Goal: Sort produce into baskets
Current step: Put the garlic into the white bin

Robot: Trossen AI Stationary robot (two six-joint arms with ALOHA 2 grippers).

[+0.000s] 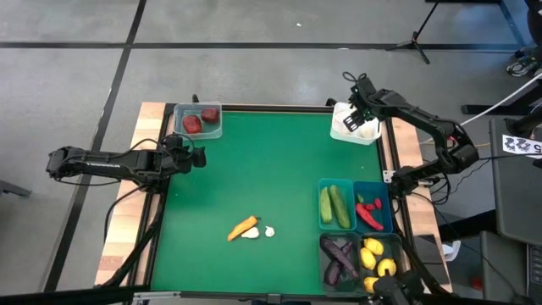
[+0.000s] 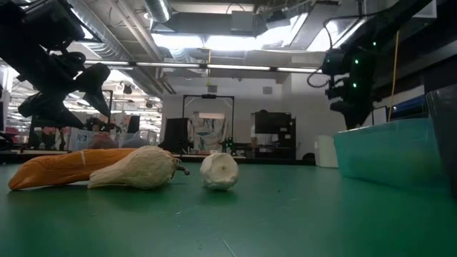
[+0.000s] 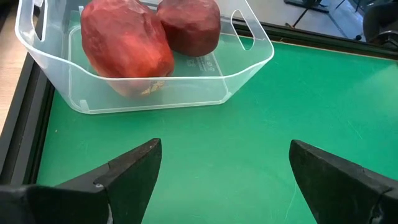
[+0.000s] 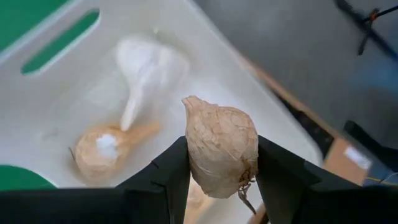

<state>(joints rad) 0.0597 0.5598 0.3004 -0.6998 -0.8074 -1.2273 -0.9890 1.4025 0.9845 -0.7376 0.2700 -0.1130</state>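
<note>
My right gripper [image 1: 360, 108] hangs over the white basket [image 1: 345, 134] at the table's far right corner, shut on a pale garlic bulb [image 4: 221, 149]. Three more garlic bulbs [image 4: 134, 81] lie in that basket. My left gripper [image 3: 224, 168] stands open at the table's left edge, just short of the clear basket [image 3: 249, 68] with two dark red round ones [image 3: 127, 46]. An orange carrot [image 1: 243, 227] and two garlic bulbs [image 1: 270, 230] lie on the green mat near the front middle. My right gripper pinches the garlic bulb between its two fingers, one on each rounded side [image 4: 194, 155]. The fingers slant down from above. The bulb is lifted clear above the white basket, its pointed tip [image 4: 189, 101] facing away from the wrist.
At the right front stand a teal and a dark blue basket, one with green cucumbers [image 1: 335, 205] and one with red peppers [image 1: 368, 212]. Just in front of them, two dark baskets hold purple eggplants [image 1: 340, 258] and yellow lemons [image 1: 377, 257]. Bare green mat [image 1: 271, 169] lies between the baskets.
</note>
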